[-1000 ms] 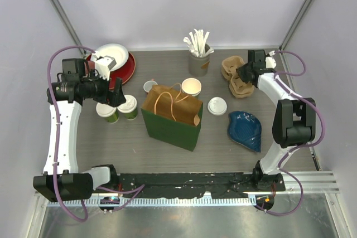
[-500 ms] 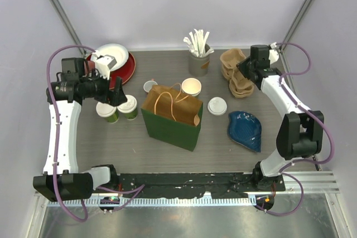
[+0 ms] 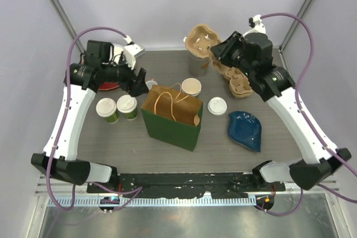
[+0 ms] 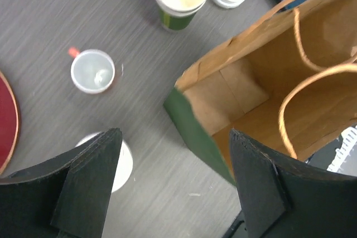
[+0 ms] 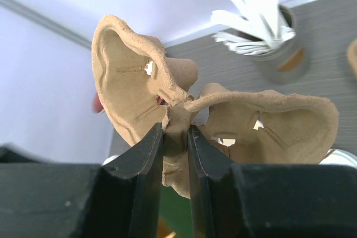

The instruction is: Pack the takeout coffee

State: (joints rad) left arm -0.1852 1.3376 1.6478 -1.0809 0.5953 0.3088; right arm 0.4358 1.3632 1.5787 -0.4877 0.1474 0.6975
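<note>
Two lidded green cups (image 3: 106,108) (image 3: 127,106) of the takeout coffee stand left of the green-and-brown paper bag (image 3: 173,112). An uncovered green cup (image 3: 191,87) stands behind the bag, with a loose white lid (image 3: 217,106) to its right. My left gripper (image 3: 139,85) hovers open over the table by the bag's left edge (image 4: 195,126), and nothing is between its fingers. My right gripper (image 5: 175,132) is shut on the middle ridge of a brown pulp cup carrier (image 5: 167,82). It holds the carrier (image 3: 202,40) high at the back.
More pulp carriers (image 3: 237,79) are stacked at the back right. A blue dish (image 3: 245,129) lies right of the bag. A tin of white stirrers (image 5: 268,32) stands at the back. A small red-and-white cup (image 4: 93,71) sits left of the bag, near a red plate (image 4: 6,121).
My right arm has lifted one carrier off the stack and swung it up and left. My left arm has risen from above the lidded cups and moved right toward the bag.
</note>
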